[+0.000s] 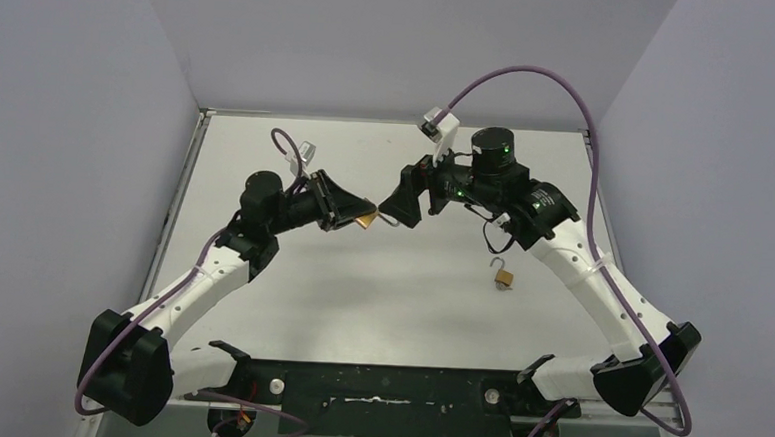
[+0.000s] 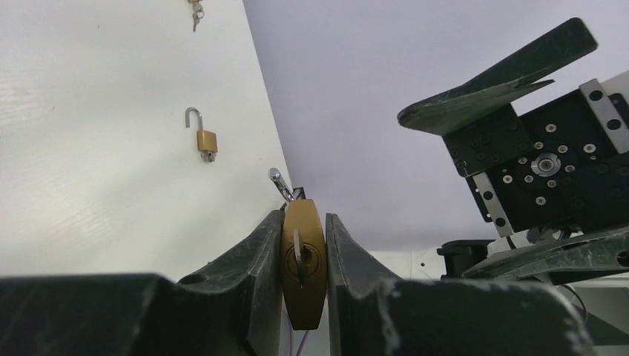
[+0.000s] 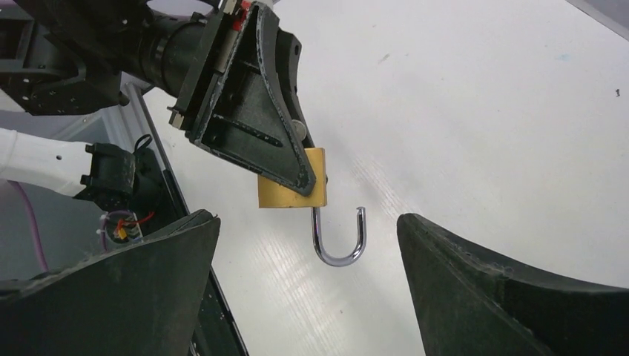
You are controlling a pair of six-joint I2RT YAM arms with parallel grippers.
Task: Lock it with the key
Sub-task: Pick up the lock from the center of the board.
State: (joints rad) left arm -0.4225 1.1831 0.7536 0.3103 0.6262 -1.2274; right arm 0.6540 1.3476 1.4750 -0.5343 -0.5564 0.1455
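Left wrist view: left pincer clenched on brass padlock, key in its keyway, held above the tabletop. Its shackle stands open. Released right pincer flanks shackle, jaws wide, not touching. Near right arm lies a second padlock.

Three padlocks, two arms, one table.

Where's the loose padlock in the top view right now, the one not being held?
The loose padlock lies on the table right of centre in the top view, beside the right arm, shackle open, apart from the held padlock in the left end effector.
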